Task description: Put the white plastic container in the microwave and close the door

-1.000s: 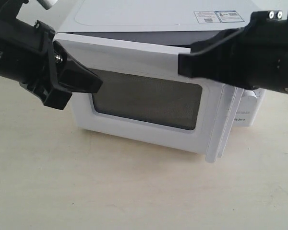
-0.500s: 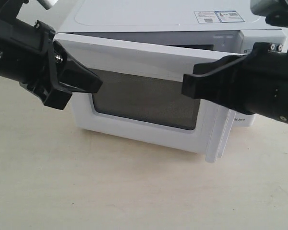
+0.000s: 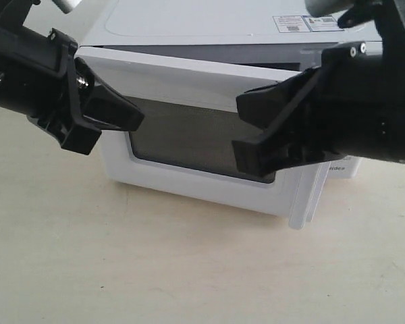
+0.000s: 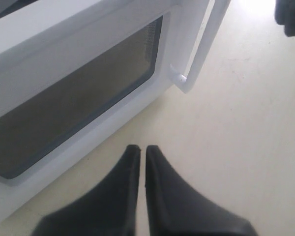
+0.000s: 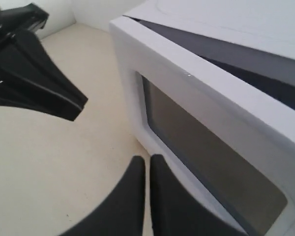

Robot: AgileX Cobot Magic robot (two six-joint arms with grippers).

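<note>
Container: not being shown in any view; judged to be lying inside the microwave (image 3: 189, 20), behind the door (image 3: 189, 81). Door: being shown ajar, with a dark gap along its top edge. Step in hand: closing of the door. Right end effector (image 5: 147, 162): fingers being pressed together, empty, poised just beside the door's front; contact cannot be told. Left end effector (image 4: 139, 150): likewise pinched, empty, over the worktop (image 3: 155, 270). Next move: door front to be pushed flush until latched.

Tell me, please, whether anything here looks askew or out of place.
The door is ajar: it angles out from the microwave, with a dark gap along its top edge and the handle side standing proud.
</note>
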